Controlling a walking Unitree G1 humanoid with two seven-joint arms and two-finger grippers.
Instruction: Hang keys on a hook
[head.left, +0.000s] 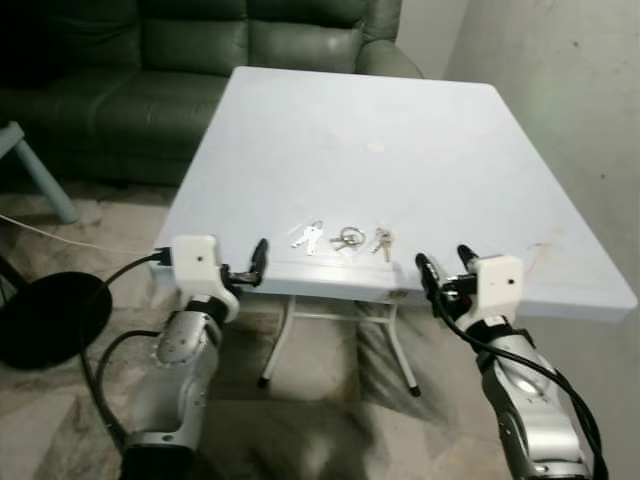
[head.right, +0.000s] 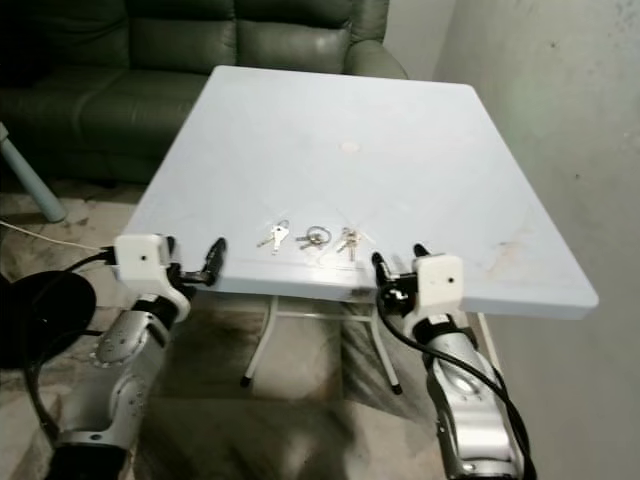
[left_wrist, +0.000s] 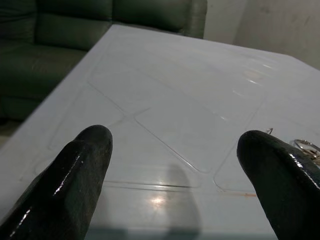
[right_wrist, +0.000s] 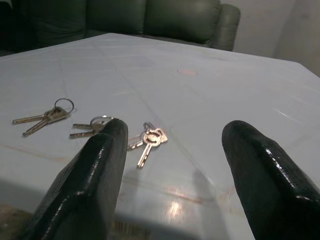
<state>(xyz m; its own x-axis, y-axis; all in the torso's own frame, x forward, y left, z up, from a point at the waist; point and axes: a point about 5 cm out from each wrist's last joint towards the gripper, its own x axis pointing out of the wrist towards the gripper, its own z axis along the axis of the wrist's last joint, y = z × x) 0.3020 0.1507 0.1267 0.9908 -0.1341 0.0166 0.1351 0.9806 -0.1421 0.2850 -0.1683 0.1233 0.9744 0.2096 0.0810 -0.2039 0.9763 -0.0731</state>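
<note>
**Three key sets near the front edge, both grippers empty**

A pale surface (head.left: 400, 120) stands in front of the robot, with a green sofa (head.left: 200, 60) behind it at the far left and a grey wall (head.left: 560, 120) on the right. Three small sets of keys lie in a row close to the near edge, a little apart from one another: the left keys (head.left: 308, 237), the middle keys (head.left: 347, 238) on a round ring, and the right keys (head.left: 382, 241).

The left gripper (head.left: 250, 266) hovers at the near edge, to the left of the row. Its fingers (left_wrist: 75, 175) stand wide apart with nothing between them, and in the left wrist view bare surface shows between them, with a ring just visible at one side.

The right gripper (head.left: 447, 265) hovers at the near edge, to the right of the row. Its fingers (right_wrist: 92, 175) are also spread wide and hold nothing. In the right wrist view all three sets lie beyond the fingertips, the right keys nearest and roughly between the two fingers, without touching them.

On the floor at the left a black round base (head.left: 45, 320) sits, with a white cable (head.left: 60, 237) trailing past it. Folding legs (head.left: 290, 330) show under the surface.
</note>
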